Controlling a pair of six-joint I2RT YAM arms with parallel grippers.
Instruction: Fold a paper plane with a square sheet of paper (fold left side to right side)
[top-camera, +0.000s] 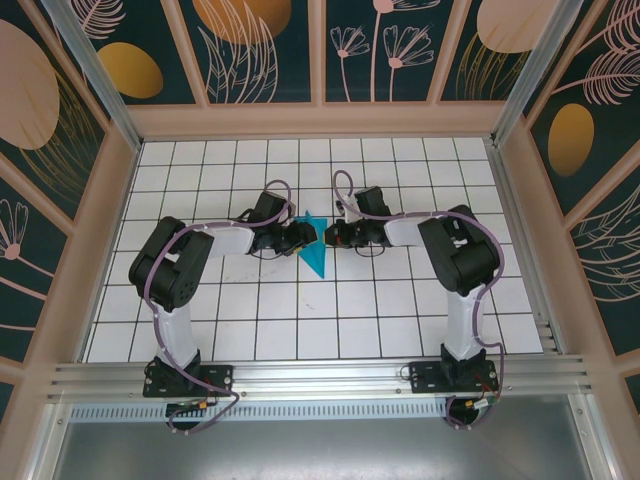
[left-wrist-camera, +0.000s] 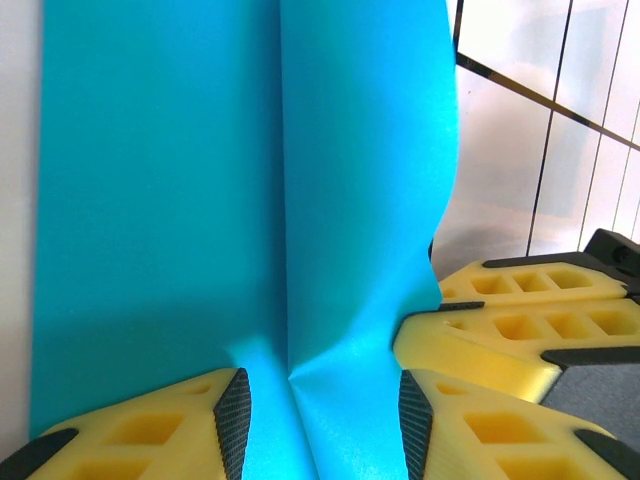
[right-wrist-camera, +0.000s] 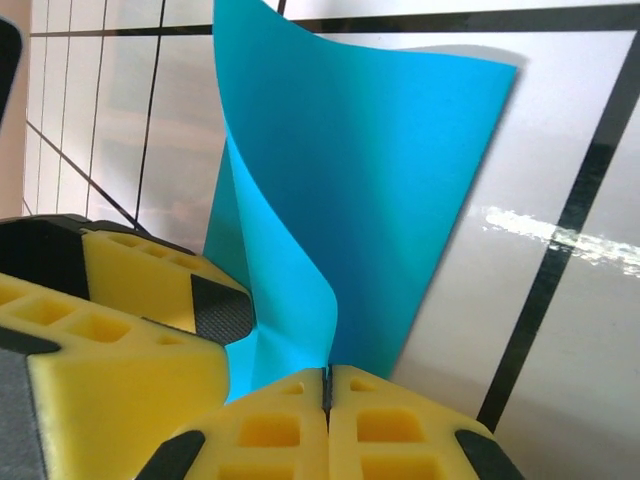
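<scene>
The teal square sheet of paper (top-camera: 316, 256) lies mid-table, folded narrow with a point toward the near edge. My left gripper (top-camera: 298, 238) meets it from the left and my right gripper (top-camera: 334, 236) from the right. In the left wrist view the sheet (left-wrist-camera: 180, 200) shows a lengthwise crease and runs between the left gripper's (left-wrist-camera: 325, 425) open jaws, whose pads stand apart on either side. In the right wrist view the right gripper (right-wrist-camera: 326, 392) is shut, pinching a curled-up edge of the sheet (right-wrist-camera: 390, 170). The paper plane as a finished shape is out of view.
The white gridded table (top-camera: 400, 320) is walled by a wooden frame (top-camera: 320, 120) at the back and sides. The two grippers sit almost touching over the paper: the right one's yellow fingers (left-wrist-camera: 520, 330) crowd the left wrist view.
</scene>
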